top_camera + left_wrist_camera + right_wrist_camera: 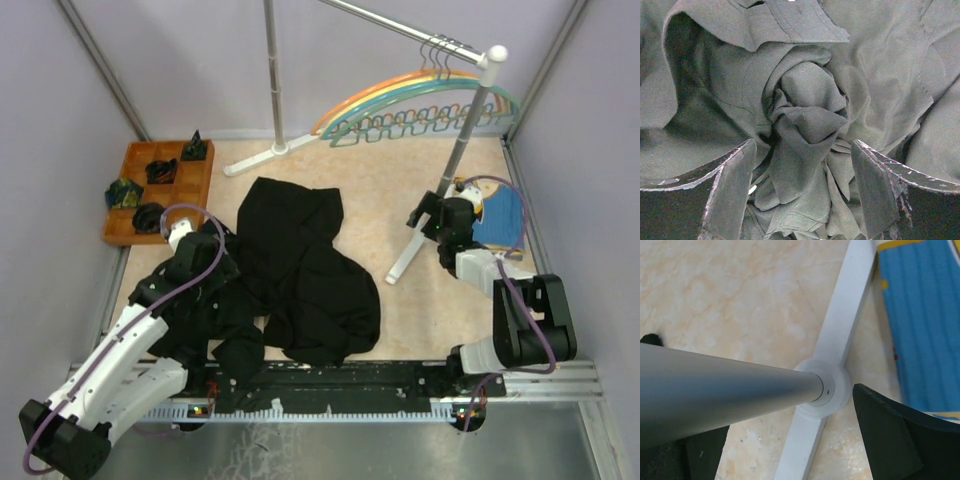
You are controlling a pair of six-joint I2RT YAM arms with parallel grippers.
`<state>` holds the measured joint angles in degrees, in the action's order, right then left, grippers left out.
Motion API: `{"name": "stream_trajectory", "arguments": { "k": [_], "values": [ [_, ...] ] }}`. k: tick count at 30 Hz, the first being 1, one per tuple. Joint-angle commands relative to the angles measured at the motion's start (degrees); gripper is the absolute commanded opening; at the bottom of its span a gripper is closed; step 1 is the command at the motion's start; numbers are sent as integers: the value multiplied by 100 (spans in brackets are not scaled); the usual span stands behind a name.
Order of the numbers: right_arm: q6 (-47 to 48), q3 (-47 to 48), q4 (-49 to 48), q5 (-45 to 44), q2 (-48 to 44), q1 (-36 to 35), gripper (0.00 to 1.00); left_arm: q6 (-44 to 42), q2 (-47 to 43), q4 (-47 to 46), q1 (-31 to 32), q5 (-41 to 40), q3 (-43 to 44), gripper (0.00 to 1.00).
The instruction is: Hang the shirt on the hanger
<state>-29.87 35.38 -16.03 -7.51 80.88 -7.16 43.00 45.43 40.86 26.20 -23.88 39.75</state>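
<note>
One black shirt (300, 265), one orange hanger (347, 97), one yellow hanger (382, 88), teal hangers (400, 125) too overlapped to count, one wooden tray (192, 190) with four dark garments (160, 170), one blue-and-yellow garment (500, 220) right

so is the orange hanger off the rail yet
No, the orange hanger hangs on the rail at the back.

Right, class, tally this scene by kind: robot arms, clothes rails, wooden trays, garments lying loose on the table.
Robot arms: 2 (left arm, right arm)
Clothes rail: 1
Wooden tray: 1
Loose garments: 2 (black shirt, blue-and-yellow garment)
Total: 6
</note>
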Motion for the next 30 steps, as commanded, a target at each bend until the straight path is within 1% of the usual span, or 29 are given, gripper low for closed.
{"name": "stream_trajectory", "arguments": {
  "k": [1,5,7,9,11,13,15,16,18,21,23,26,30],
  "values": [
    [229,286,-113,-168,-27,328,99,-429,53,-380,-25,83,307,83],
    [410,149,-169,-74,-331,369,99,-1044,332,-925,-26,133,690,87],
    [525,17,-278,132,-545,364,99,-1513,557,-1308,-30,107,974,92],
    [590,-143,-400,304,-787,364,99,-2075,926,-1827,-35,61,1254,94],
    [604,-315,-494,452,-1050,360,99,-2594,1331,-2462,-62,79,1572,96],
    [626,-427,-572,590,-1225,364,99,-3060,1860,-3115,-160,219,1920,96],
    [592,-509,-609,692,-1360,364,99,-3470,2457,-3808,-320,575,2290,95],
    [576,-556,-631,719,-1415,364,99,-3825,2754,-4224,-401,781,2431,94],
    [548,-615,-711,733,-1487,365,99,-4319,3251,-5107,-478,1097,2570,94],
    [524,-639,-782,748,-1503,364,99,-4634,4001,-6232,-717,1518,2837,95],
    [480,-608,-800,764,-1462,364,99,-4685,4521,-6795,-936,1822,3124,94],
    [391,-564,-797,872,-1393,364,99,-4694,5464,-7294,-1215,2327,3707,93],
    [307,-565,-922,963,-1295,364,99,-4901,6525,-7938,-1381,2902,4494,92]
  ]
}}
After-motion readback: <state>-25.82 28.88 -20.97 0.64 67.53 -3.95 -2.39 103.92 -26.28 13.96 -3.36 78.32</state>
